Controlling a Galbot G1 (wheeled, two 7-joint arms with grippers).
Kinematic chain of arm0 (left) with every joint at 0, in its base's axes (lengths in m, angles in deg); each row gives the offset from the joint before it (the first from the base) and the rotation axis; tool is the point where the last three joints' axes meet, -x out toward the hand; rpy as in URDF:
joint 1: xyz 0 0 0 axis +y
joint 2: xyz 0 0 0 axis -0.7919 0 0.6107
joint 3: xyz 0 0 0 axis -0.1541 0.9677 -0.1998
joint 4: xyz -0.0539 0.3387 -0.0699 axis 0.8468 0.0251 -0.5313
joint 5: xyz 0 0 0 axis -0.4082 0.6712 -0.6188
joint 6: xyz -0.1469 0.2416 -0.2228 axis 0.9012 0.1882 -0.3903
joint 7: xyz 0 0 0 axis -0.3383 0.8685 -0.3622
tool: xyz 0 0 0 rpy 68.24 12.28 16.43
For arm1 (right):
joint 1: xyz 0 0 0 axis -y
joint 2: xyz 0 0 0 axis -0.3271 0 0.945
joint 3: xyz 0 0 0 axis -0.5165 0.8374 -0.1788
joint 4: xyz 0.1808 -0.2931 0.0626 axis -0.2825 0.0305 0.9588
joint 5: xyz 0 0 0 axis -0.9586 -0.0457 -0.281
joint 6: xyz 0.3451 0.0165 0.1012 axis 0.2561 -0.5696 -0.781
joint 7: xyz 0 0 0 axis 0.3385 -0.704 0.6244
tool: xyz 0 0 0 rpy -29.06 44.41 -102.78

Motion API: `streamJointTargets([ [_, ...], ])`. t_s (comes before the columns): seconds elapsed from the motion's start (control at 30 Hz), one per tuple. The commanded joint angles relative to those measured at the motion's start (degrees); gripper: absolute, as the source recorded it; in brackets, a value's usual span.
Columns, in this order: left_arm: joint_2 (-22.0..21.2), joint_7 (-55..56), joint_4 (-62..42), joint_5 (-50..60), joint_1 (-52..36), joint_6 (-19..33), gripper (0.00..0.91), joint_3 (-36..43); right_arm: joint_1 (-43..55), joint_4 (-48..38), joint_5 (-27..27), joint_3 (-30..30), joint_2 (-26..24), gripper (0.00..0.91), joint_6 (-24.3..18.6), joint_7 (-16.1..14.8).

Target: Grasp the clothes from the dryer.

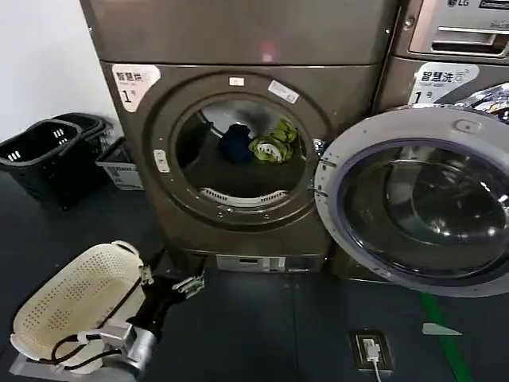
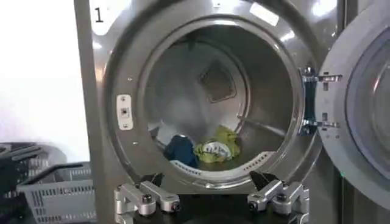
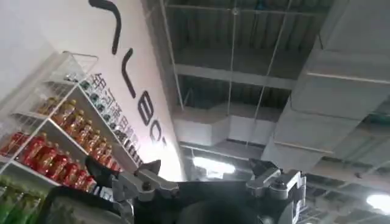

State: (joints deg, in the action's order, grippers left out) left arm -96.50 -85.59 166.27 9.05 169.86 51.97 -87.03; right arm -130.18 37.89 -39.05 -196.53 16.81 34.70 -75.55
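Observation:
The bronze-grey dryer (image 1: 238, 199) stands straight ahead with its round door (image 1: 413, 211) swung open to the right. In the drum lie the clothes, a navy piece (image 1: 235, 143) beside a yellow-green and white piece (image 1: 274, 145). The left wrist view looks into the drum (image 2: 201, 79) at the navy piece (image 2: 180, 149) and the yellow-green piece (image 2: 217, 146). My left gripper (image 1: 169, 278) (image 2: 207, 182) is open, low in front of the porthole and short of its rim, holding nothing. My right gripper (image 3: 204, 167) is open and empty, pointing up at the ceiling.
A white perforated basket (image 1: 71, 306) sits on the floor at lower left beside my left arm. Black baskets (image 1: 48, 155) stand left of the dryer. A second machine with an LG panel (image 1: 453, 32) stands to the right. A floor socket (image 1: 371, 348) lies ahead.

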Motion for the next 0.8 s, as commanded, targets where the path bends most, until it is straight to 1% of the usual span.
streamJointTargets([
  [0.03,-0.01,-0.04,0.06,-0.59,-0.05,-0.17,0.907,-0.05,0.00,0.00,0.01,-0.01,0.03,0.907,-0.09,-0.04],
  [0.37,0.07,0.18,0.57,-0.29,0.05,-0.67,0.907,-0.22,-0.42,0.14,1.43,-0.12,-0.01,0.907,-0.46,0.23],
  [0.43,0.12,0.58,0.77,-0.06,0.00,-1.03,0.907,-0.26,-0.47,-0.01,0.94,-0.01,-0.08,0.907,-1.55,-0.03],
  [0.53,0.21,1.14,1.16,0.46,0.01,-1.67,0.907,-0.43,-0.41,-0.10,-0.73,-0.52,-0.27,0.907,-2.05,-0.43],
  [0.8,0.26,1.75,1.45,1.72,0.40,-3.34,0.907,-0.48,-0.69,-0.31,-1.50,-1.16,-0.82,0.907,-2.44,-0.76],
])
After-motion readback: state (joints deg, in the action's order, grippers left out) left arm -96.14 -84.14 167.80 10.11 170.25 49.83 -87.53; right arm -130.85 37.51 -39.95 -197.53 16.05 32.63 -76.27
